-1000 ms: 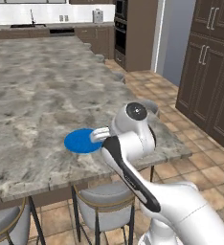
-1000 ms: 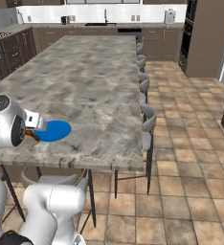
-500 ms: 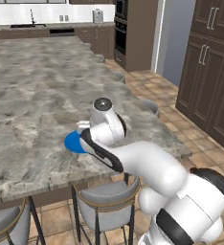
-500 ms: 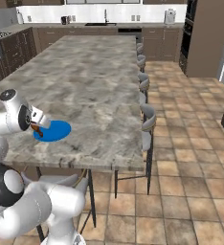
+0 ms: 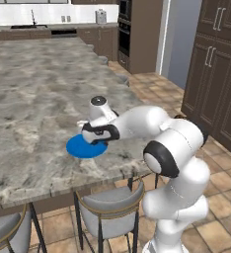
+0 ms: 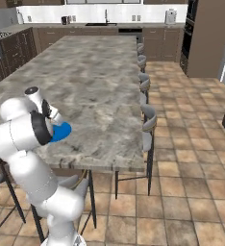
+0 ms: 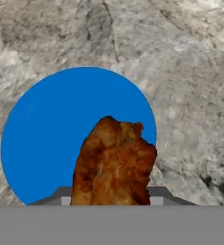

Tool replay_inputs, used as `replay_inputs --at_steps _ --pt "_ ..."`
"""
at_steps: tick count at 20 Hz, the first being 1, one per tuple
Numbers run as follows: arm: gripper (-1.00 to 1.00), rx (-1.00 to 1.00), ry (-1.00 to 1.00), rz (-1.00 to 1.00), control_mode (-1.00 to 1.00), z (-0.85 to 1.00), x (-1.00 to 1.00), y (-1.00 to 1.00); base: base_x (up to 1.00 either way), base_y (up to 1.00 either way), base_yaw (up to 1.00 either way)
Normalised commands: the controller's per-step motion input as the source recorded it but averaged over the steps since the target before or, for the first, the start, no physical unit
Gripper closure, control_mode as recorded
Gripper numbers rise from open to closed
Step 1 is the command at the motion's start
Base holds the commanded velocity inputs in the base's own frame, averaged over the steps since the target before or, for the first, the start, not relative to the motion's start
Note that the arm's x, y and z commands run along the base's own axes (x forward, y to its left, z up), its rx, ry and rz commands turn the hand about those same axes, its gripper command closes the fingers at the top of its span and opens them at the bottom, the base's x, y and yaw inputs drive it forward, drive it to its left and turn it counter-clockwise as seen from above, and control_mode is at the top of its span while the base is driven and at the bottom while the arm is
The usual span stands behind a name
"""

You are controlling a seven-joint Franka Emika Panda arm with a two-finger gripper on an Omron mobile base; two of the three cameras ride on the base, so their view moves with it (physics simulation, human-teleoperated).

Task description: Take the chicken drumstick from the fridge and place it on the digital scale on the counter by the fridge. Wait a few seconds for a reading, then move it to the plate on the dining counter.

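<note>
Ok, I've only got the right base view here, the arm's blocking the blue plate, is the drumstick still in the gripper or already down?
Observer: In the hand view the chicken drumstick stands up between the gripper's fingertips, so the gripper is shut on it, not released.
Operator: Is it over the plate?
Observer: Yes. In the hand view the blue plate lies right behind the drumstick, which overlaps its near edge.
Operator: Where does the plate sit on the counter?
Observer: The left base view shows it near the stool-side edge of the dining counter, with the hand directly over its right part.
</note>
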Motion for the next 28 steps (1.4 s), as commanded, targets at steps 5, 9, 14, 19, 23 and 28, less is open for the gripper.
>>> replay_inputs --at_steps 5,9,14,19,23,28 --pt "1.00 0.00 0.00 0.03 -1.00 -0.86 0.64 0.24 0.00 0.00 0.00" --pt "1.00 0.00 0.00 0.01 -1.00 -0.44 0.42 0.30 0.00 0.00 0.00" --pt "-1.00 0.00 0.00 0.00 -1.00 -0.15 0.15 0.21 0.00 0.00 0.00" --pt "-1.00 0.00 0.02 0.00 -1.00 0.00 0.23 0.00 0.00 0.00 0.00" --pt "-1.00 0.06 0.00 0.00 -1.00 0.55 0.01 0.00 0.00 0.00 0.00" --pt "-1.00 0.13 -0.05 0.00 -1.00 1.00 -0.25 -0.14 0.00 0.00 0.00"
